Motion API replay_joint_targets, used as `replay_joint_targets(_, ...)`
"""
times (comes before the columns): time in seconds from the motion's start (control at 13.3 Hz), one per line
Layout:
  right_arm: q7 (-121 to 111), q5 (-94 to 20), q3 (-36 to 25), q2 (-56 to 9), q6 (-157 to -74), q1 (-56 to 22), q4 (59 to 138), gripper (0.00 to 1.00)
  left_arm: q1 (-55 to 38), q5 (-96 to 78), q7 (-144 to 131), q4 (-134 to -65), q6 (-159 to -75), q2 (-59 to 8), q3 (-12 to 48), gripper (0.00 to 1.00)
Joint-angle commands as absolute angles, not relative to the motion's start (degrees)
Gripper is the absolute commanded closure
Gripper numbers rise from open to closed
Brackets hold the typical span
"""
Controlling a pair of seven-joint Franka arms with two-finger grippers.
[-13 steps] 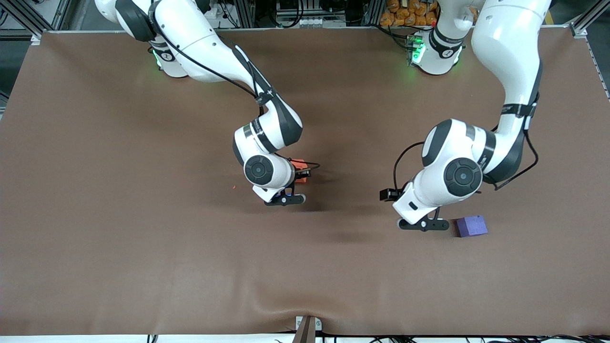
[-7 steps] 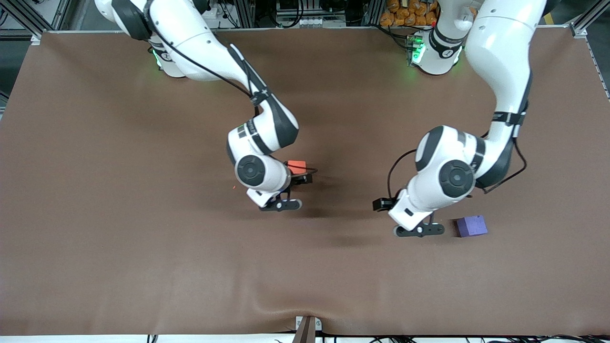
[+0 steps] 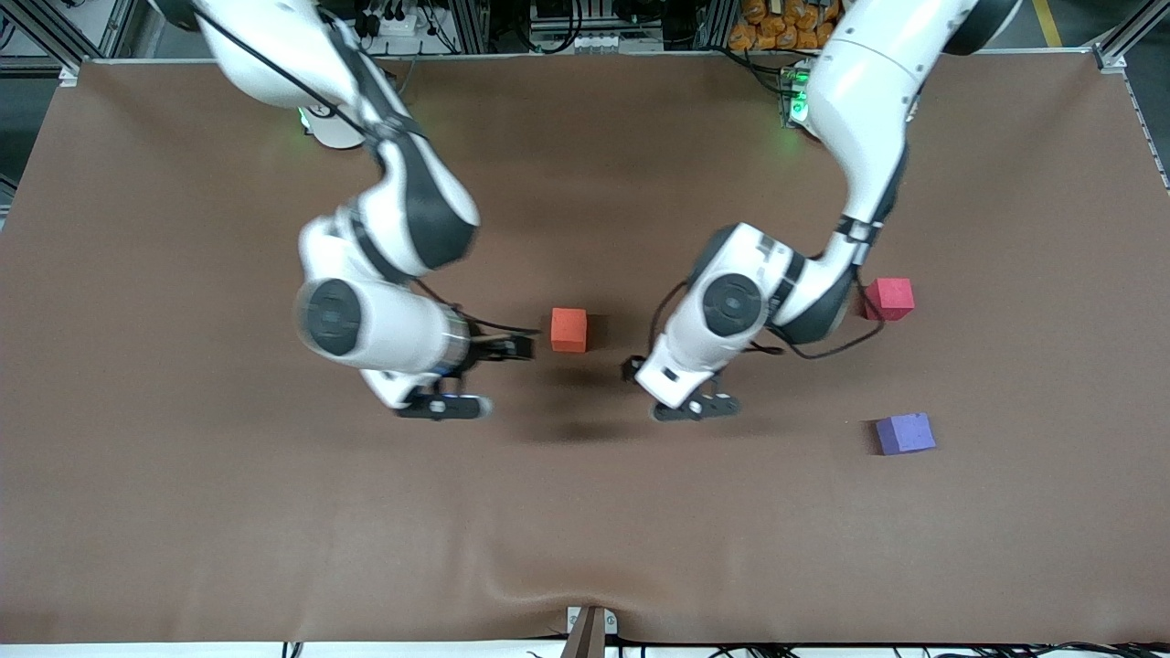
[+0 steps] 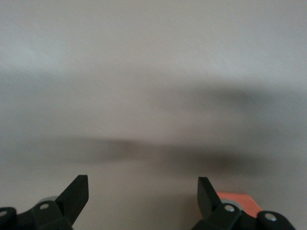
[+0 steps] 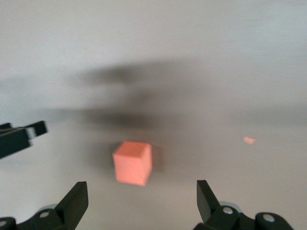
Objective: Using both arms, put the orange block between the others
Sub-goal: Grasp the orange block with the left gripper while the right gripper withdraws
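1. Comparing with a second ago, we see that the right pincer [image 3: 506, 344] has let go of the orange block [image 3: 569, 329] and drawn away toward the right arm's end of the worktop [image 3: 183, 512]. Its fingers now stand wide apart and hold nothing.
2. The orange block rests alone on the worktop, between the two pincers, touching neither. In the right wrist view it lies free ahead of the open fingers [image 5: 76, 199].
3. The left pincer [image 3: 696, 409] has moved from beside the purple cube [image 3: 905, 433] toward the orange block. It is open and empty too.
4. The pinkish-red cube [image 3: 888, 299], hidden a second ago, is now in view toward the left arm's end, farther from the front camera than the purple cube.
5. We judge this as a handover through the worktop: the left arm must next grasp the orange block and carry it between the two others. That step is not yet done.
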State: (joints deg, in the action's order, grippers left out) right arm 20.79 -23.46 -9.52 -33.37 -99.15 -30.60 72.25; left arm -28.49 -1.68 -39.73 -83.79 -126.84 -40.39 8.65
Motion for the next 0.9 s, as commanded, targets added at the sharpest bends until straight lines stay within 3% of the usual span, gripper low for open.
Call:
replay_joint_targets(0.0,18.91,-18.99,-7.74,-26.82,-91.08,-24.45,73.83,0.00,-35.40,-1.85,-44.72,-79.99,-128.57,-42.27,7.30,0.00)
replay_joint_targets(0.22,16.00,-18.02,-6.77,-23.30,-83.87,-18.39,71.73,0.00,-44.87,-1.85,-48.85,-76.83,-136.47,-47.09,1.78,0.00)
replay_joint_targets(0.45,10.66,-13.29,-2.47,-19.69,-78.95,-10.92,71.37,0.00,-54.47,-1.85,-49.40,-76.82,-138.16,-50.70,-6.83,0.00)
replay_joint_targets(0.82,6.60,-5.29,-1.32,-14.24,-74.72,-4.84,69.17,0.00,-55.98,1.32,-49.39,-77.34,-137.73,-52.38,-7.03,0.00)
